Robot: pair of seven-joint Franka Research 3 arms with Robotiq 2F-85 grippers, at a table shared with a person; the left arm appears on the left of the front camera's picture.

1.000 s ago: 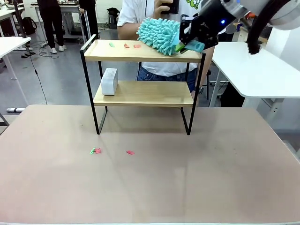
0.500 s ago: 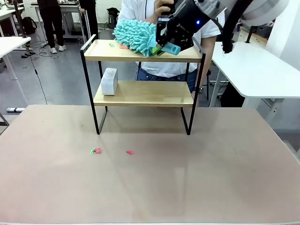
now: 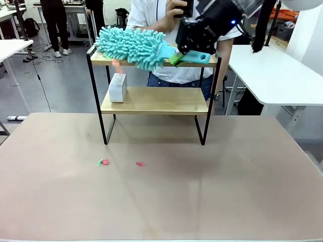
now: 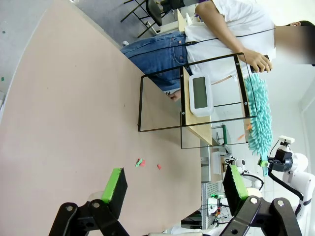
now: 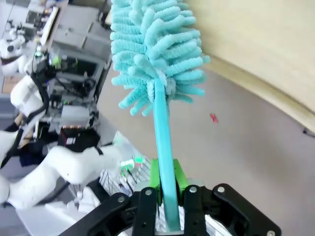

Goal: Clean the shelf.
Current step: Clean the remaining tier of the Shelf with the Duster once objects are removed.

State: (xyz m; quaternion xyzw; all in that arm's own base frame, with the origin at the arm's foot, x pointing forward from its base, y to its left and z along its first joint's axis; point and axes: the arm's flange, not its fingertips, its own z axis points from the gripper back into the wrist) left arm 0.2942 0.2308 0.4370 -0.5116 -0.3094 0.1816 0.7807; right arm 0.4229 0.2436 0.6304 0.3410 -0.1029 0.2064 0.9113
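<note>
Over the desk (image 4: 64, 123), the left hand (image 4: 174, 186) hangs with its green pads spread wide and empty; the shelf (image 3: 156, 101) stands well ahead of it, apart. Left of the right hand, a fluffy turquoise duster (image 3: 132, 45) stretches over the shelf's top board, its head reaching the board's left end. At that board's right end, the right hand (image 3: 182, 55) is clamped tight on the duster's handle, just above the wood.

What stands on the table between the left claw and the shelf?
Nothing visible blocks the way. The open left claw looks across the table at the shelf; only a few small red and green scraps lie flat between them.
</note>
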